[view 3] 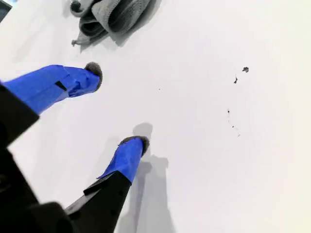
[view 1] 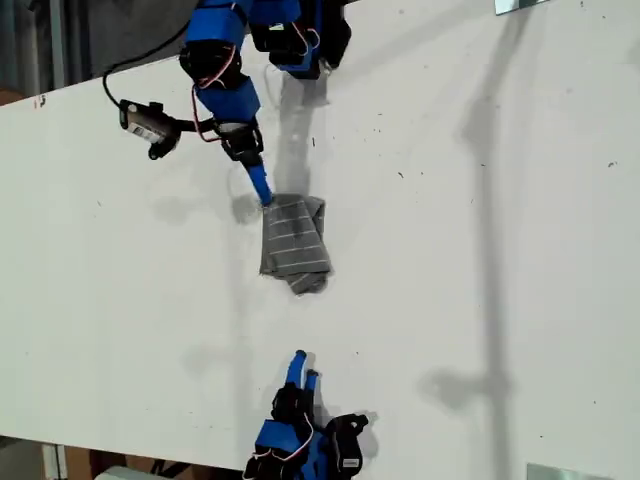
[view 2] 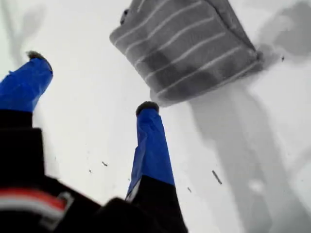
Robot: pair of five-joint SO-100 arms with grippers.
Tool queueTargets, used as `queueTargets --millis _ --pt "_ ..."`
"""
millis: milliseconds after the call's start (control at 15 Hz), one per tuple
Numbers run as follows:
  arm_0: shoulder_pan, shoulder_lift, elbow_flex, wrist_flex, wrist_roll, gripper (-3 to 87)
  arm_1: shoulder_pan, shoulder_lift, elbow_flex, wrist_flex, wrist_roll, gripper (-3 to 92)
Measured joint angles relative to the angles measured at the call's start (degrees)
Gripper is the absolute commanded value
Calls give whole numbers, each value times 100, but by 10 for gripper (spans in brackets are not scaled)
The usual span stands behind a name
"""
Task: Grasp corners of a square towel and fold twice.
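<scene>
Now we see the towel lying folded into a small bundle near the middle of the white counter. My first gripper hangs just beside one edge of it, jaws spread wide and holding nothing. My second gripper is also open and empty, well apart from the towel.

No readable text, label, brand or number shows anywhere — not on the towel, not on the white table — in any view.
</scene>
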Motion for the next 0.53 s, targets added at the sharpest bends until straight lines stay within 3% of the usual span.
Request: queueTargets --millis 133,267,533 --pt "-62 62 9 0 53 237 -334 1907 1916 105 932 357" --pt "-62 114 18 0 53 236 -738 4201 2769 1195 1749 370" --pt "-668 176 35 0 193 236 -1063 4878 3173 1749 3050 272"
